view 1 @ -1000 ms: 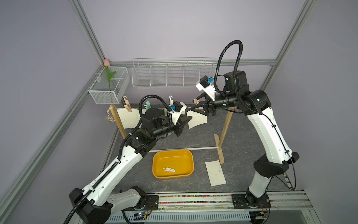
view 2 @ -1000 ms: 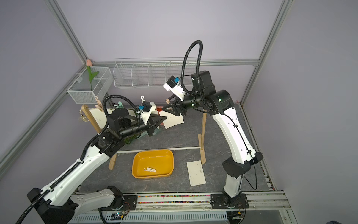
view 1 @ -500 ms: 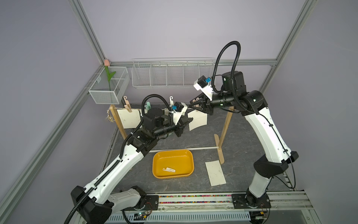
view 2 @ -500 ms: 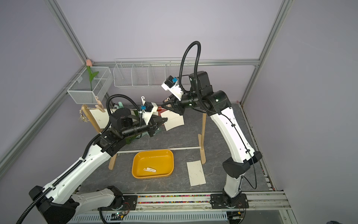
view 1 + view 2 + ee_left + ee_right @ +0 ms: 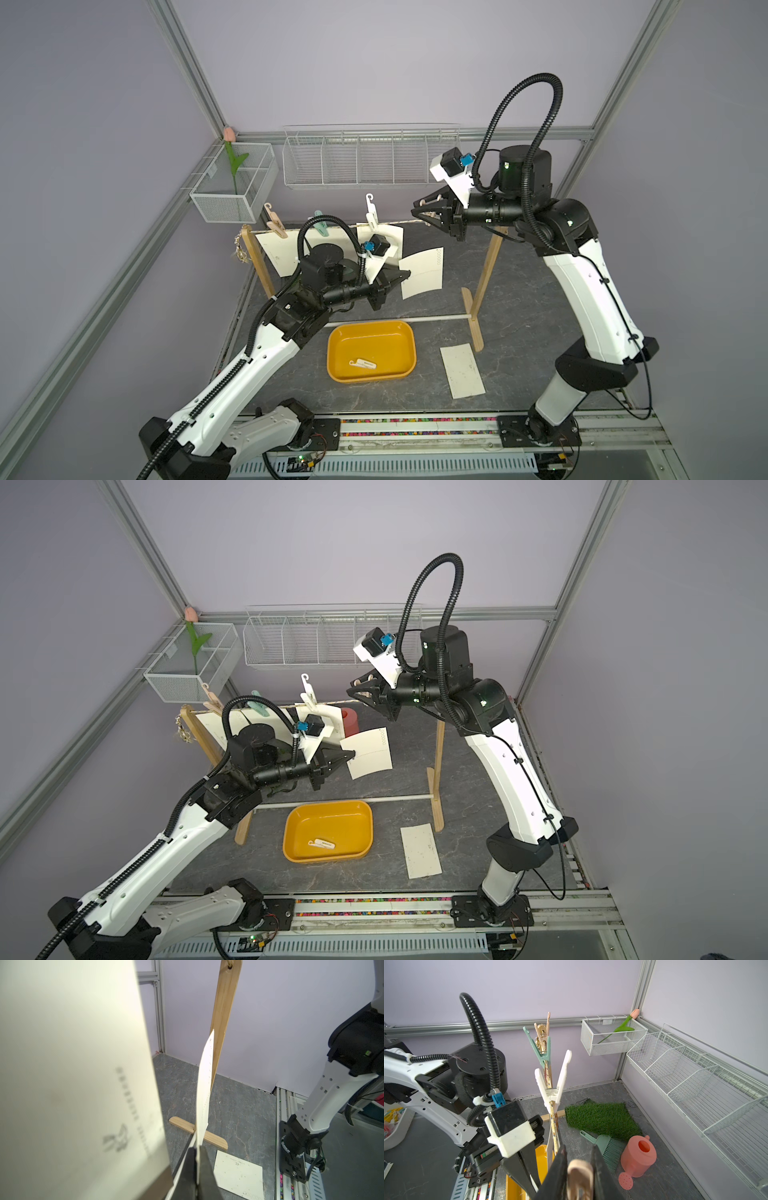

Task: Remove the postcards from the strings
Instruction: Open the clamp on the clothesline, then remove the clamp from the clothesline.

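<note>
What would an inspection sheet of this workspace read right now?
Surface: dark marbled tabletop, with a wooden rack standing on it.
Job's things: held postcard is off the twine; second postcard lies flat on the tabletop; hung postcards are pinned, partly hidden by the left arm.
Clutter: yellow tray holding a white clothespin; grass mat, brush and pink watering can behind the rack.
Grippers: left gripper shut on the held postcard; right gripper shut on a peach clothespin.
Cables: black corrugated conduit loops over each arm.
Surroundings: lilac walls, wire baskets, tulip.
</note>
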